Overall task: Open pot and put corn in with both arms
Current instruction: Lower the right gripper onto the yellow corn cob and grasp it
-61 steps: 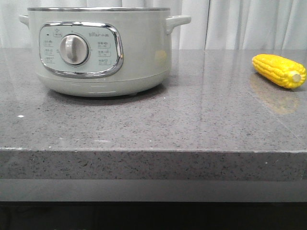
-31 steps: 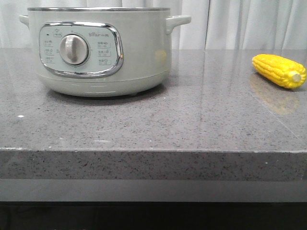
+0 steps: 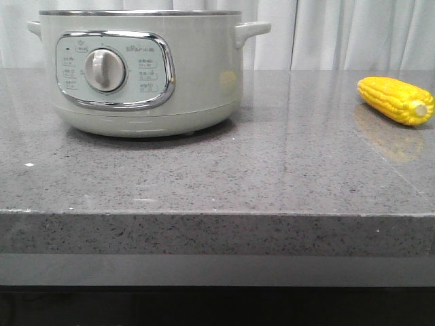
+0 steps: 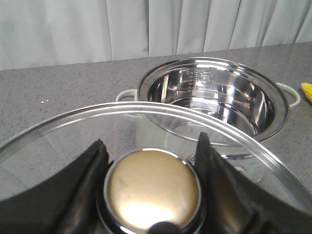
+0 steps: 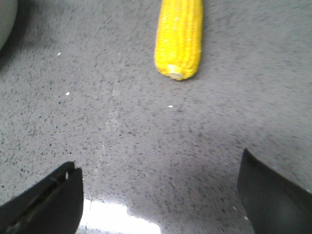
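Holding the glass lid (image 4: 73, 141) by its round brass-coloured knob (image 4: 152, 190), our left gripper (image 4: 151, 187) has one black finger (image 4: 85, 185) on each side of the knob, pinching it between them. From the left wrist camera we see the lid raised clear of the pot (image 4: 214, 102), whose shiny steel bowl lies uncovered beyond the lid's metal rim. One pale handle (image 4: 127, 94) of the pot shows beside that rim, and a small yellow tip of the corn (image 4: 307, 91) appears at the edge of this picture.

In the front view the pot (image 3: 143, 75) stands on the grey speckled counter (image 3: 217, 176) at the left, with its chrome-framed panel and silver dial (image 3: 105, 70) turned toward the camera. The corn (image 3: 396, 100) lies on the counter at the far right, well apart from the pot, its pale stub end pointing toward the front and right.

Our right gripper (image 5: 161, 195) hangs over bare counter with its two dark fingers (image 5: 44, 202) spread wide and nothing between them. The corn (image 5: 179, 36) lies beyond them with its stub end nearer to the gripper, not touching either finger
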You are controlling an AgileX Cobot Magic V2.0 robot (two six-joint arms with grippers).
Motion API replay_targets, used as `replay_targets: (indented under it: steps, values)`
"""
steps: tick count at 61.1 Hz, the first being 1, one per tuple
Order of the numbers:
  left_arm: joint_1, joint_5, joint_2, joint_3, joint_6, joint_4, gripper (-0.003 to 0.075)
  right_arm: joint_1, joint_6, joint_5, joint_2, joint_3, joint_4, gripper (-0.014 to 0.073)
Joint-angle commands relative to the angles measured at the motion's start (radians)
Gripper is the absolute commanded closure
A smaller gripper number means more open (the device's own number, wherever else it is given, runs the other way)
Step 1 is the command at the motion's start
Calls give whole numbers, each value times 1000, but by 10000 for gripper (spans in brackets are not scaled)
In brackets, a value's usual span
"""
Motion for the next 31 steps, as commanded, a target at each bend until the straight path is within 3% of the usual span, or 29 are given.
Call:
replay_targets:
  steps: [1,17,31]
  values:
    - [0,-142,-4,-37,-6,-6,471,45,-18,-33,72,-91,-25,-60]
    - [0,-142,-4,-37,-6,-6,471,54,88,4,334,-312,-166,-60]
    - [0,-142,-4,-37,-6,-6,471,48,88,72,526,-493,-174,-60]
